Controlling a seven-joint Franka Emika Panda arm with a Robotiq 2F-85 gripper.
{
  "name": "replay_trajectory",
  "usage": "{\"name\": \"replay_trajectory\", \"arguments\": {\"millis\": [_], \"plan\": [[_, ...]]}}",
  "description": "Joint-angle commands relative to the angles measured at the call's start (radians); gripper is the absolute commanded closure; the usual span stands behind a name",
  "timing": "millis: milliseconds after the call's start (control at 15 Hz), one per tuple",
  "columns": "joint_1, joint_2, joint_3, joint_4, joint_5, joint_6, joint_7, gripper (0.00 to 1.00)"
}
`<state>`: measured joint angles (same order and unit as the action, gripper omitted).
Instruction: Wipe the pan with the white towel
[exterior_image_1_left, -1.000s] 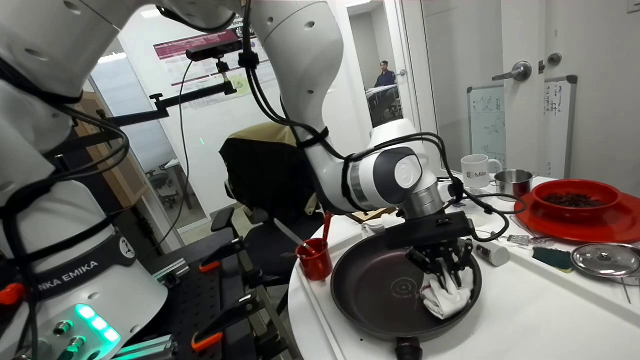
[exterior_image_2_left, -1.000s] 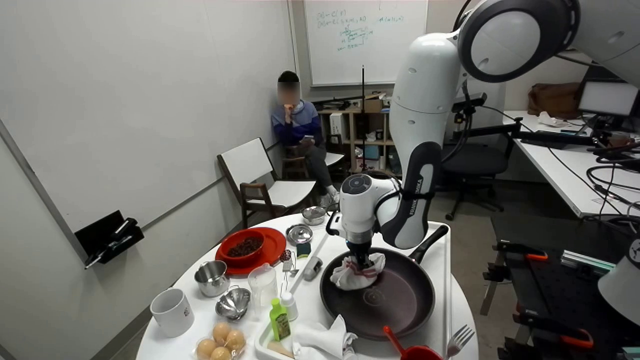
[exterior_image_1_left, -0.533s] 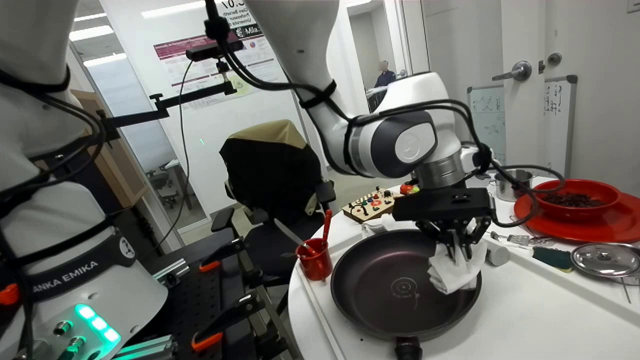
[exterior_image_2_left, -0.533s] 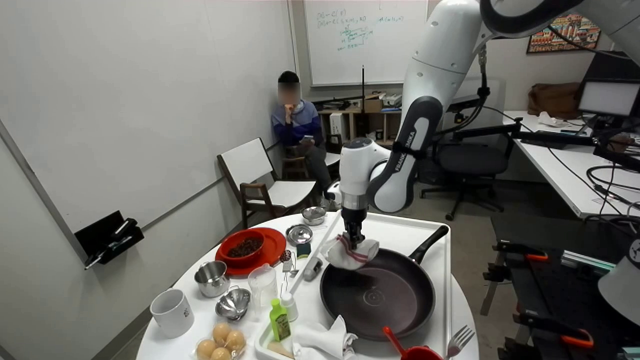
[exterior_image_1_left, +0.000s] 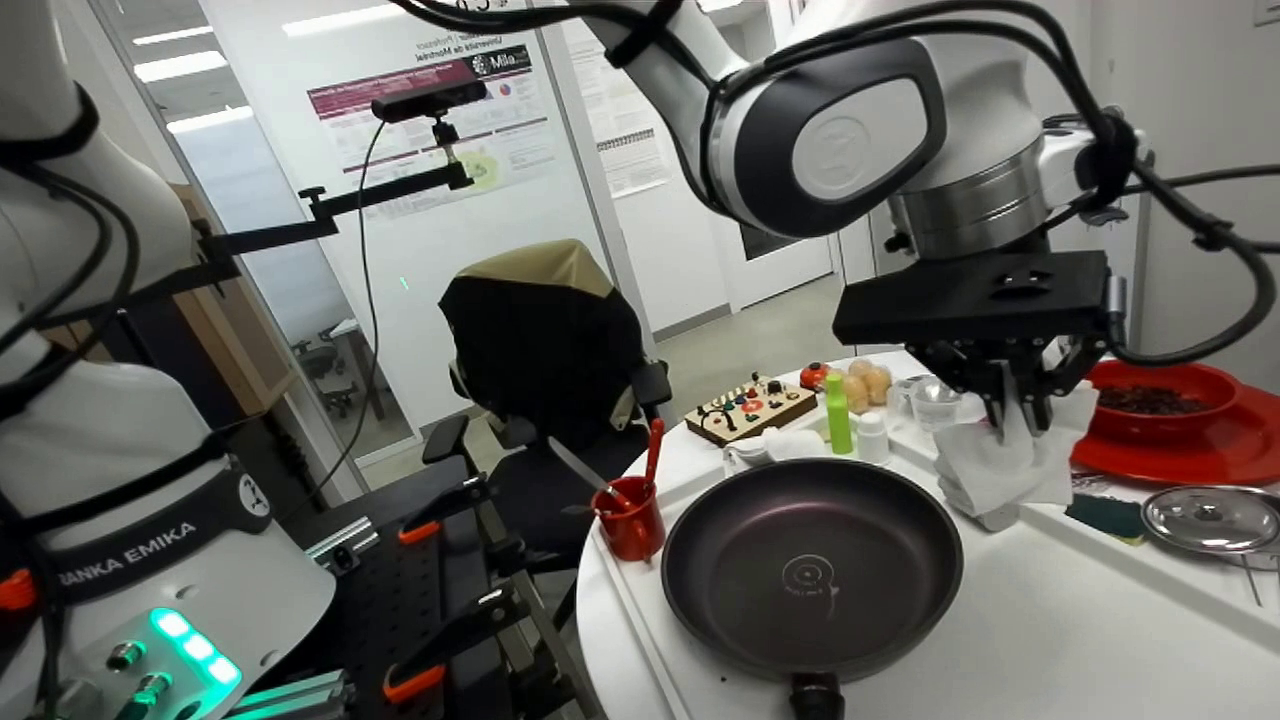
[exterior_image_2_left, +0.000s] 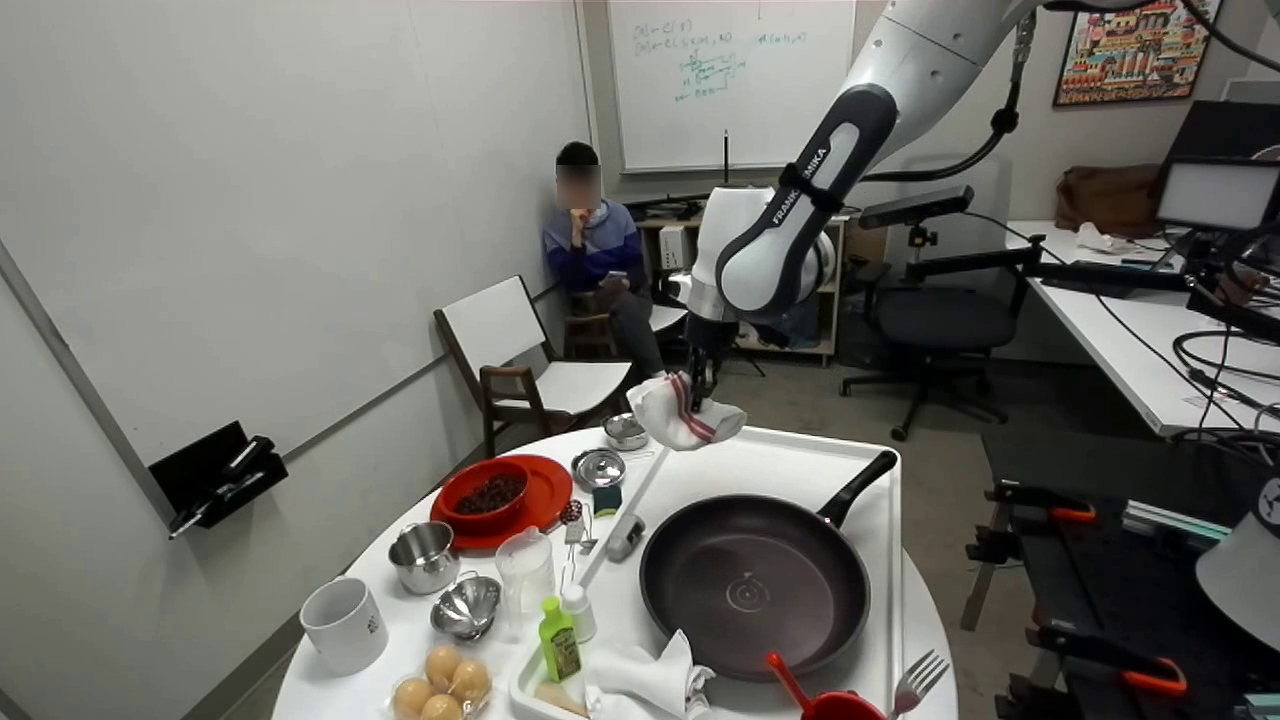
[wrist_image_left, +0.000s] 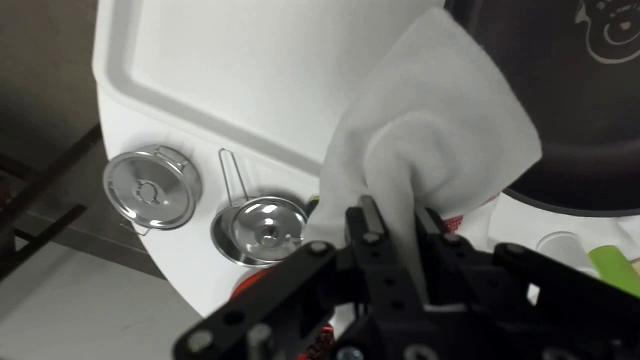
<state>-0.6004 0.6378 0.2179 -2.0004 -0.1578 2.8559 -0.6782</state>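
Your gripper is pinching the white towel between its two fingers, the cloth bunching out beyond the tips. You are holding it in the air, apart from the frying pan, which is resting on the white tray. Red stripes are crossing the towel in an exterior view, while the wrist view is giving you mostly its plain white side; from that angle the cloth is covering part of the pan's edge.

An exterior view alone is showing you the full length of the pan's handle, the white mug and a seated person. Likewise, an exterior view alone is showing you the wooden board with its coloured pieces and the green lights glowing on the robot base. The green bottle is facing you with its label in an exterior view; the wrist view is catching only part of the bottle at the right edge. That wrist view is letting you look down on the round steel lid, but it is showing only a sliver of the green sponge beside the towel, while both exterior views are revealing more of it.
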Motion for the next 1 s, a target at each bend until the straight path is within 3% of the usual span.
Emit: {"name": "replay_trajectory", "arguments": {"millis": [0, 200, 867, 933], "plan": [[0.078, 0.058, -0.111, 0.111, 0.048, -0.052, 0.067, 0.91], [0.134, 0.141, -0.202, 0.193, 0.045, -0.075, 0.158, 0.91], [0.232, 0.516, -0.317, 0.525, 0.049, -0.258, 0.419, 0.89], [0.236, 0.531, -0.316, 0.542, 0.051, -0.276, 0.432, 0.59]]}}
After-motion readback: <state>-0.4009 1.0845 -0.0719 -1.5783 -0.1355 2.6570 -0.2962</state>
